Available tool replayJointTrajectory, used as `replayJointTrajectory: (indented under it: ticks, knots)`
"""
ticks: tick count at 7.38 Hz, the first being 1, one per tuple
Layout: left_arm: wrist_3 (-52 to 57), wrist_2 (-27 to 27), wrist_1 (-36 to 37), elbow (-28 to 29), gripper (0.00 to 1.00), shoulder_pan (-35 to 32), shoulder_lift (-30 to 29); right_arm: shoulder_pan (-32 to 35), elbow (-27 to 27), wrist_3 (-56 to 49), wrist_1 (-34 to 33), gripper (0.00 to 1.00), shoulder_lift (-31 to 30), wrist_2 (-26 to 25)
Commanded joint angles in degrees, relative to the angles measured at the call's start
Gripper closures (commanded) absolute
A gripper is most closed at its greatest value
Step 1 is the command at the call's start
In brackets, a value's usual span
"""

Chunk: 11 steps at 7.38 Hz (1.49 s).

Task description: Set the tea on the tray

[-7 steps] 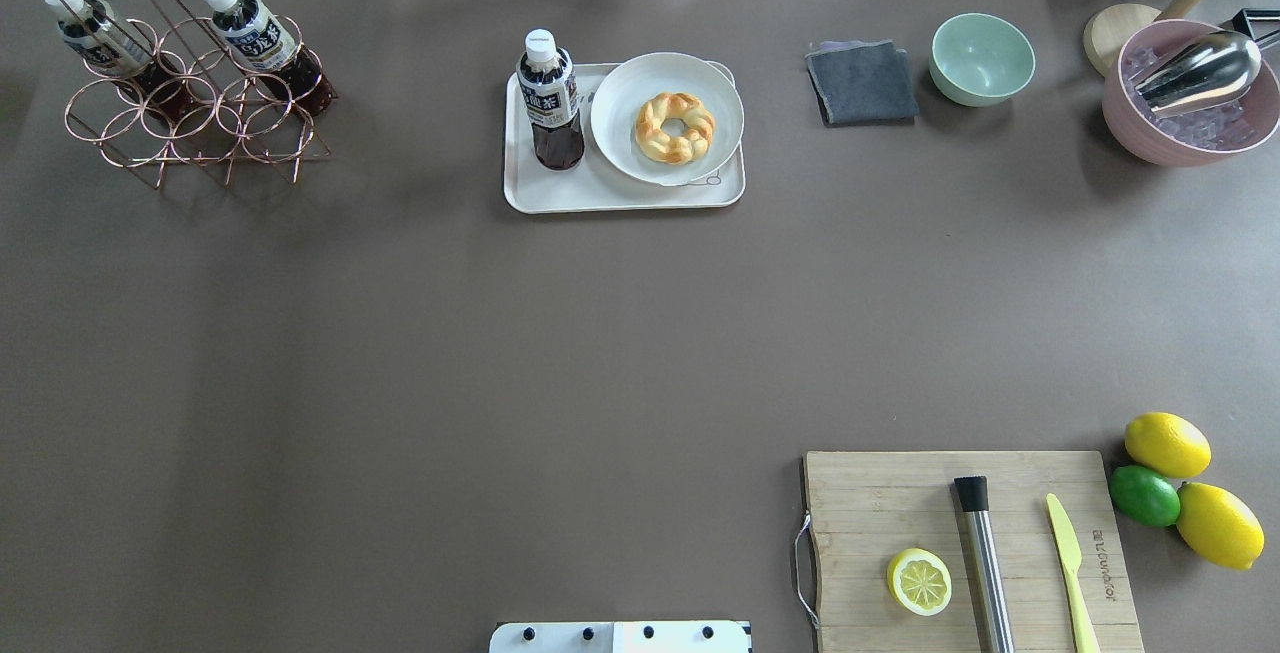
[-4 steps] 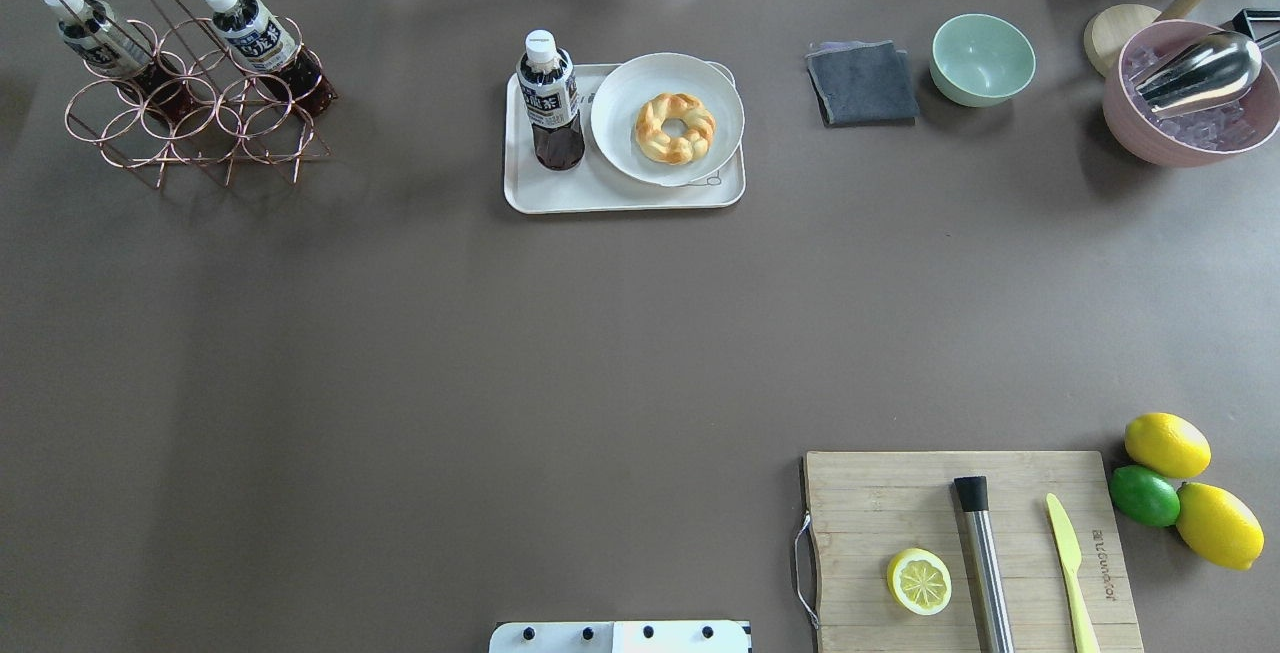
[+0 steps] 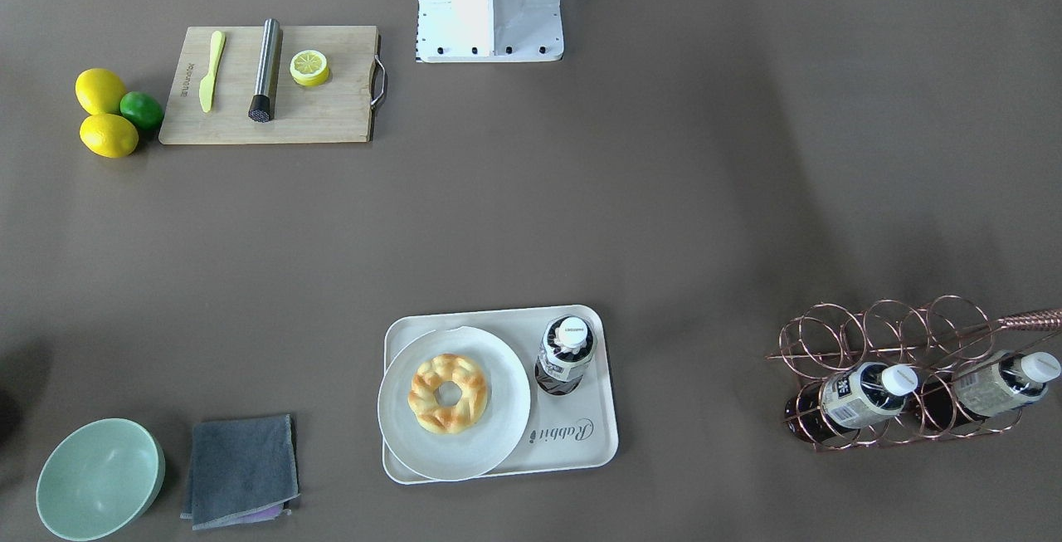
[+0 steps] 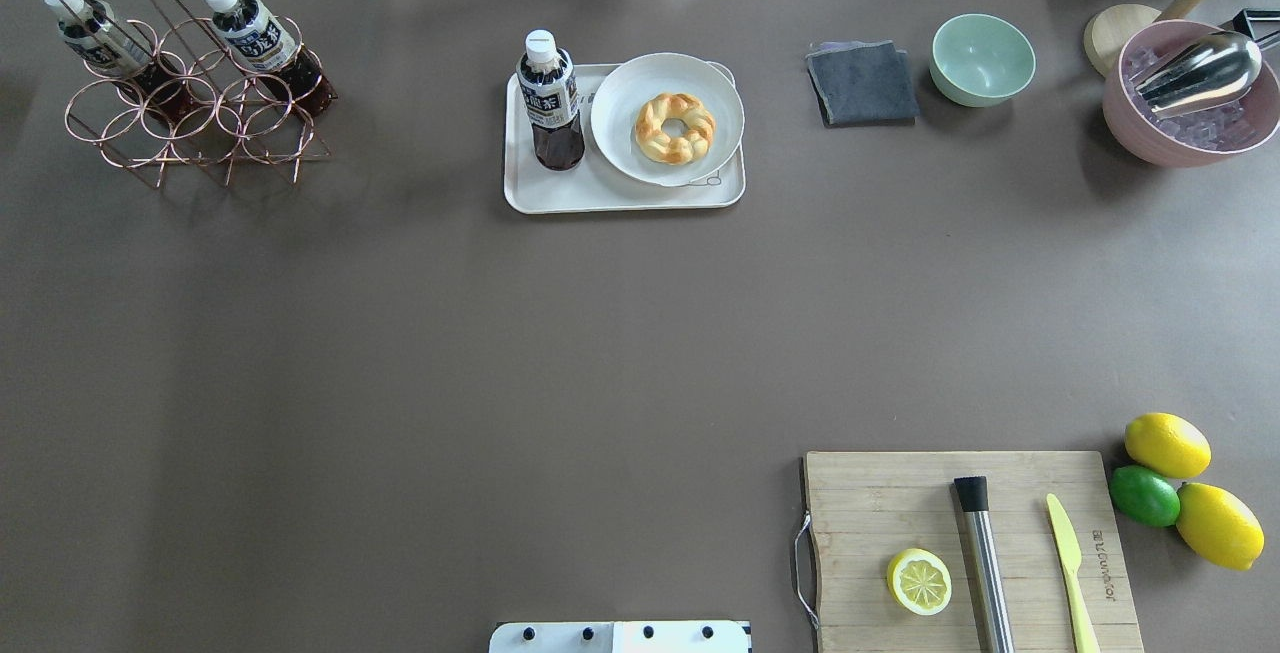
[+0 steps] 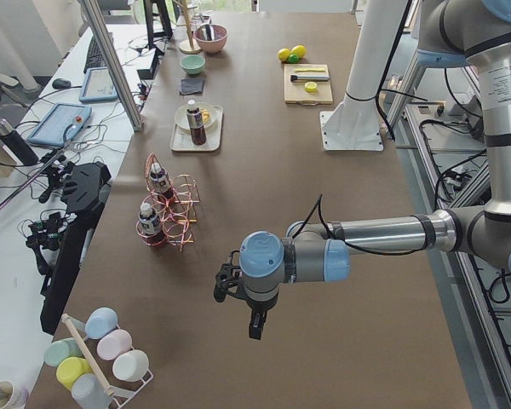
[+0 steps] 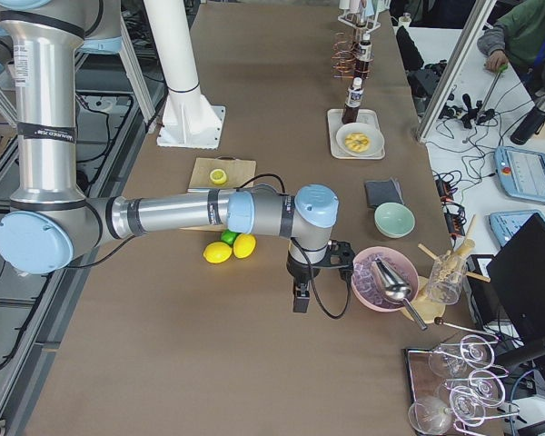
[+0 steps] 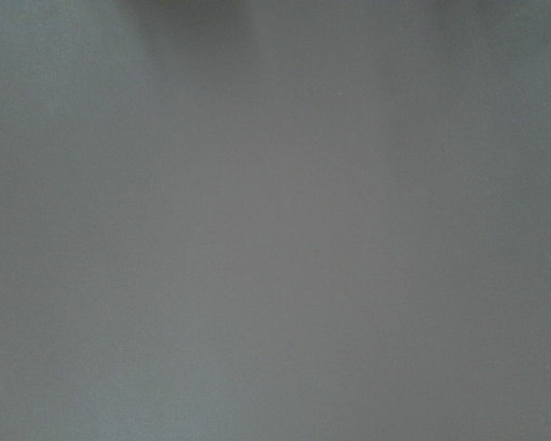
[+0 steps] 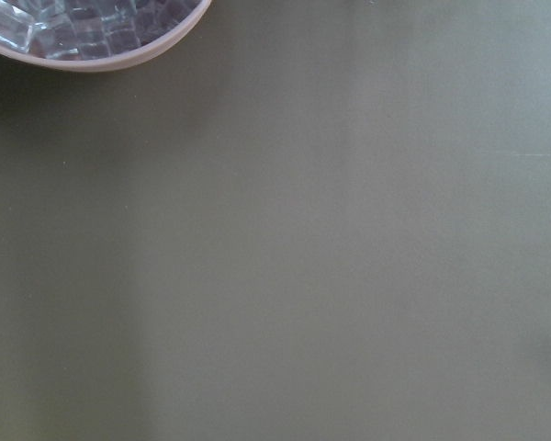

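Front view: tea [image 3: 567, 353] upright on the tray [image 3: 581, 451], beside the round plate [image 3: 498, 434]; placing looks done.
Overhead: clear bottle, white cap; smooth, rimmed plastic tray.
Left side: my left fingers [image 5: 255, 325] over the desk [image 5: 349, 349], well apart from the tray; spread or pressed, cannot tell.
Right side: my right fingers [image 6: 300, 300] likewise; next, just keep clear.

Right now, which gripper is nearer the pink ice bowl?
Right. The right gripper hangs just beside the pink ice bowl; the left gripper is at the table's opposite end, beyond the bottle rack.
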Motion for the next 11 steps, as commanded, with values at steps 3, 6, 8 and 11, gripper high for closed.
replayJointTrajectory:
  ticks: [3, 6, 8, 11]
  knots:
    - [-0.3, 0.0, 0.3, 1.8, 0.01, -0.1, 0.0, -0.2, 0.1, 0.2, 0.2, 0.00, -0.1, 0.1]
    - [-0.3, 0.0, 0.3, 1.9, 0.01, -0.1, 0.1, -0.2, 0.1, 0.3, 0.2, 0.00, -0.4, 0.1]
    - [-0.3, 0.1, 0.3, 1.9, 0.01, -0.1, 0.1, -0.2, 0.1, 0.3, 0.2, 0.00, -0.8, 0.1]
    - [-0.3, 0.0, 0.3, 1.8, 0.01, -0.1, 0.1, -0.2, 0.2, 0.4, 0.2, 0.00, -0.9, 0.1]
